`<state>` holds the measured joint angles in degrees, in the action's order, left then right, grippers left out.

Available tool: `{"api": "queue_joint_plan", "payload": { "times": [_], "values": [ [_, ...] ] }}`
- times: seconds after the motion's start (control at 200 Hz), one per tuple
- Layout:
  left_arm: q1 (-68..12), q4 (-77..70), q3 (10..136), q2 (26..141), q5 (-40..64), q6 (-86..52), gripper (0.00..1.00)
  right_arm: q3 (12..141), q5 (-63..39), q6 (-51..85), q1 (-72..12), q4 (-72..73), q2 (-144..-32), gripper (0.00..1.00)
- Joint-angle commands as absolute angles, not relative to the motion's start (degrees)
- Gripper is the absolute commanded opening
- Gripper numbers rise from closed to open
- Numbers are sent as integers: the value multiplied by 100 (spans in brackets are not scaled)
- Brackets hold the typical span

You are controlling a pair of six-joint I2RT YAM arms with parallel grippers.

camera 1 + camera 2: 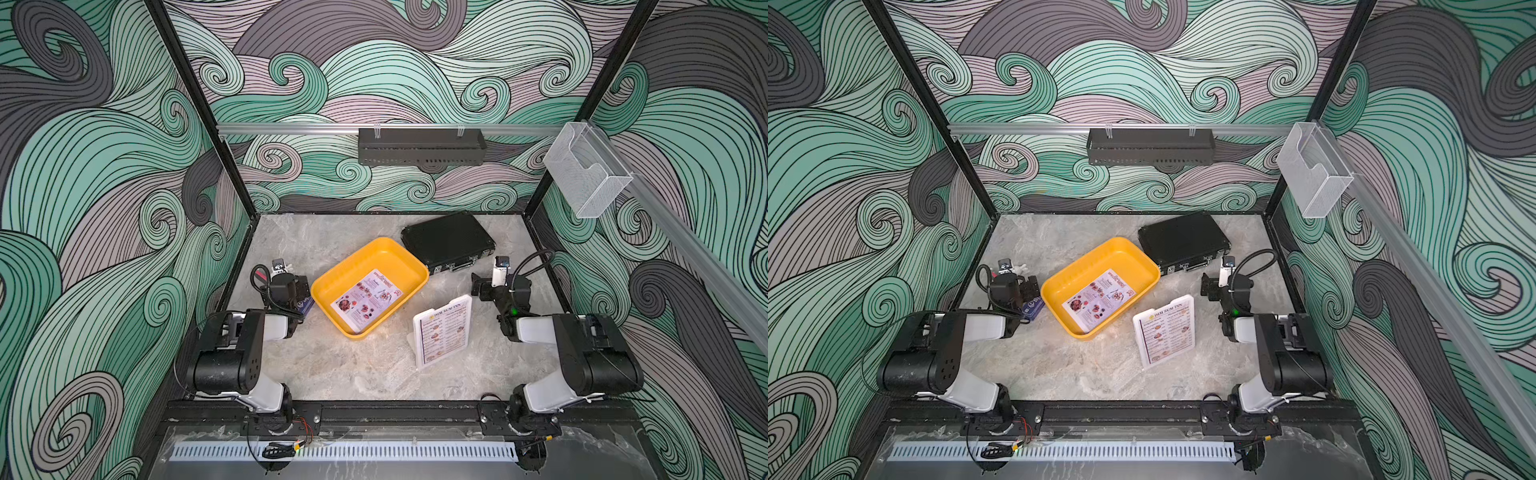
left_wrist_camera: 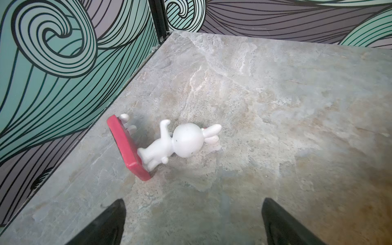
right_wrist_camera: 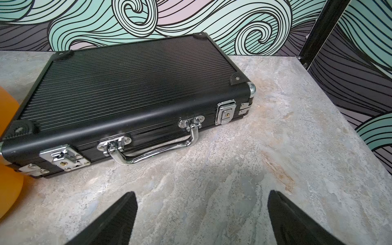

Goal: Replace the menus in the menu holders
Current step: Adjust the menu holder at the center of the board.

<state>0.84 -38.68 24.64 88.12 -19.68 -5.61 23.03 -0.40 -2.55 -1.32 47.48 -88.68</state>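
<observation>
Nothing's swapped yet: the menu holder [image 1: 417,347] stands upright on the surface [image 1: 353,374], with the DIM SUM INN menu [image 1: 445,332] in it. The SPECIAL MENU [image 1: 368,301] lies in the yellow tray [image 1: 399,257] just beside the holder. My left hand [image 2: 193,201] and right hand [image 3: 202,193] are both spread wide and empty, flanking the holder and well apart from it. There's a black case [image 3: 135,84] beyond the holder and a toppled rabbit figure [image 2: 184,140] farther off. Neither blocks me, I reckon.

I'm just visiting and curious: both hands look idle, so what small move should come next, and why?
Probably the right hand should reach toward the menu holder nearest it: the DIM SUM INN menu sits in it, it and the left hand are open and empty, and the SPECIAL MENU lies in the yellow tray.
</observation>
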Motion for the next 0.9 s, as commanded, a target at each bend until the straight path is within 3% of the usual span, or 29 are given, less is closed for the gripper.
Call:
{"api": "queue_joint_plan", "payload": {
  "times": [0.0,0.741,0.896],
  "values": [
    [53,-3981,2601,8721,-1960,-582,99,2333,-60,-229,-109,4849,-8833,99],
    [62,-4010,2600,8682,-1953,-542,99,2284,127,-67,-48,4914,-8743,99],
    [60,-2019,3401,7905,-2142,-725,98,2246,533,61,-78,3756,-7376,99]
  ]
}}
